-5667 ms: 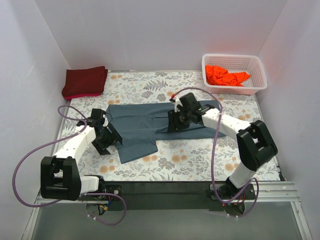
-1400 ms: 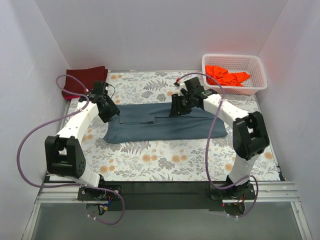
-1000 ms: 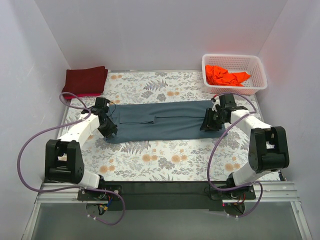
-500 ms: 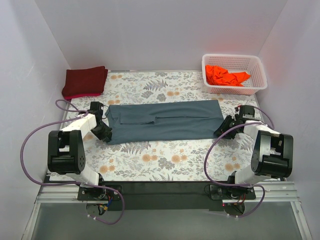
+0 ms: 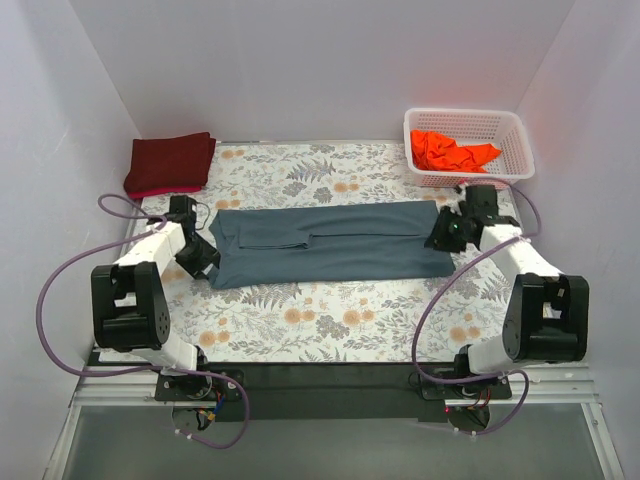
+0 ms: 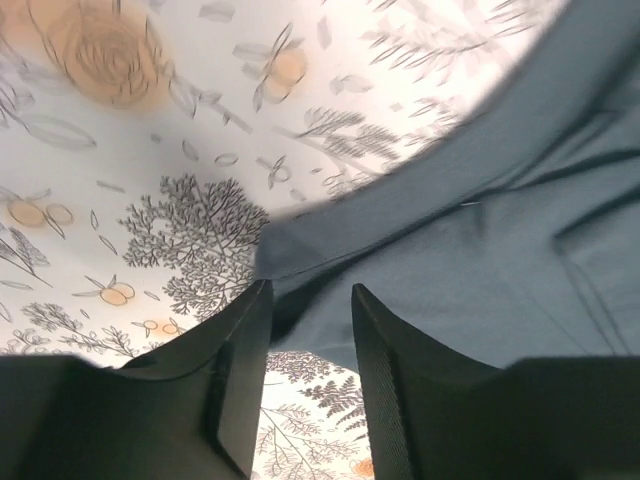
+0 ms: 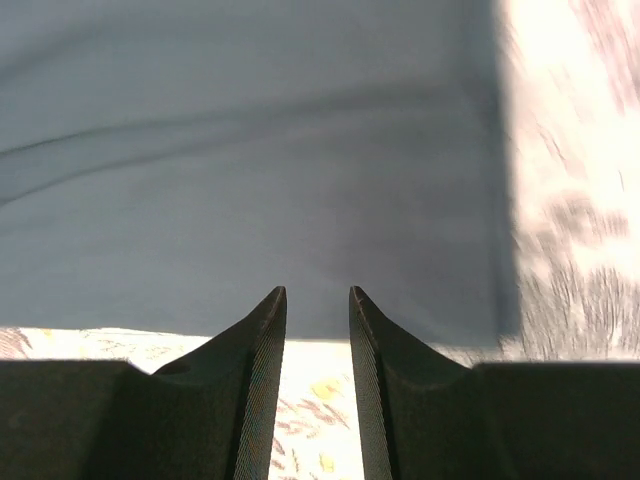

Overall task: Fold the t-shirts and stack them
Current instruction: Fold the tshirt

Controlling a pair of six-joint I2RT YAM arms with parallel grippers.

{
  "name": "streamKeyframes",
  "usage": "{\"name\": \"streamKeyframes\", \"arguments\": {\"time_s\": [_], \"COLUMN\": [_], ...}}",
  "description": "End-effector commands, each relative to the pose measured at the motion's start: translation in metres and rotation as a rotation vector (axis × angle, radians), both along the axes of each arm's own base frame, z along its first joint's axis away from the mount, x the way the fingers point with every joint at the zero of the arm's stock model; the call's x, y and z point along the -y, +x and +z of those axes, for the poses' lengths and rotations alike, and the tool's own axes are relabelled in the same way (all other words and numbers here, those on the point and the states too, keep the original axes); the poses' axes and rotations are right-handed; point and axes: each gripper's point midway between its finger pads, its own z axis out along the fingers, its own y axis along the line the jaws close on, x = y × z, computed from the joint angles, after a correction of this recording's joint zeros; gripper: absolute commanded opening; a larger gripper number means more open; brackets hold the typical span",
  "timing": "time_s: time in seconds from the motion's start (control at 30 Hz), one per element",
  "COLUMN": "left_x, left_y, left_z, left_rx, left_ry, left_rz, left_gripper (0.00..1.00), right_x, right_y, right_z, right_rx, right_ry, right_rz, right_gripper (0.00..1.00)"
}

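Note:
The slate blue-grey t-shirt [image 5: 330, 243] lies flat on the floral table as a long strip folded lengthwise, running left to right. My left gripper [image 5: 197, 256] is at its left end, open; in the left wrist view [image 6: 308, 298] the shirt's [image 6: 480, 250] hem corner lies just at the fingertips, not clamped. My right gripper [image 5: 446, 231] is at the right end, open; in the right wrist view [image 7: 317, 296] the shirt's [image 7: 250, 150] edge sits just past the tips. The maroon t-shirt [image 5: 170, 163] lies folded at back left. The orange t-shirt [image 5: 452, 151] is crumpled in the basket.
The white lattice basket [image 5: 468, 117] stands at the back right corner. White walls close the table on the left, back and right. The floral table cover [image 5: 330, 320] shows bare in front of the shirt, down to the black rail by the arm bases.
The shirt went from half-spread to a long folded strip. The right gripper moved outward from its middle to its right end, the left stayed near the left end; in the last half second the right one shifted back toward the shirt's right edge.

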Motion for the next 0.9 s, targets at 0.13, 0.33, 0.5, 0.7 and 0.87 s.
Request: {"name": "streamKeyframes", "arguments": {"time_s": [0.13,0.33,0.5,0.7,0.87], "left_x": [-0.025,-0.026,-0.019,-0.014,-0.012], "left_y": [0.035,0.032,0.014,0.001,-0.004], "left_z": [0.078,0.094,0.078,0.073,0.071], "left_rx": [0.193,0.239,0.200,0.187,0.175], "left_ry": [0.131,0.148,0.116,0.097,0.093], "left_rz": [-0.017,-0.040,-0.080,-0.098,-0.104], "left_gripper": [0.58,0.68,0.75,0.76,0.76], "right_x": [-0.112,-0.178,-0.209,-0.229,-0.236], "right_y": [0.069,0.087,0.091,0.089,0.084], "right_z": [0.078,0.072,0.048,0.014,-0.004], "right_rx": [0.348,0.425,0.404,0.354,0.327], "right_ry": [-0.273,-0.411,-0.494,-0.580,-0.618], "right_rz": [0.556,0.840,0.970,1.064,1.104], "right_gripper": [0.39,0.40,0.40,0.40,0.39]}}
